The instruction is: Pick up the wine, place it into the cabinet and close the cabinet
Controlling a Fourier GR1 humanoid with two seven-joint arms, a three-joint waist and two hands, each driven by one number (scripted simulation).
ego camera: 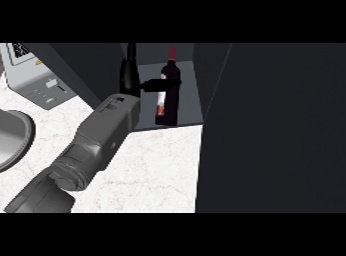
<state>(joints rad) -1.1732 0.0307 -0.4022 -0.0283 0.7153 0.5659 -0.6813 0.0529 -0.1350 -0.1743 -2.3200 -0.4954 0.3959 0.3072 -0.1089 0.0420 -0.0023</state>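
Observation:
The dark wine bottle (166, 102) with a red cap stands upright inside the open cabinet (194, 85), on its floor. My left hand (129, 75) reaches into the cabinet just left of the bottle, on a grey forearm that comes in from the lower left. Its fingers point straight up, with a gap between them and the bottle. The thumb (163, 83) sticks out to the right and crosses in front of the bottle's shoulder. The right hand does not show.
The cabinet's open dark door (279, 130) fills the right side of the view. A grey appliance (36, 75) stands at the back left. A round grey bowl (2, 140) sits at the left edge. White marble counter (154, 170) lies in front of the cabinet.

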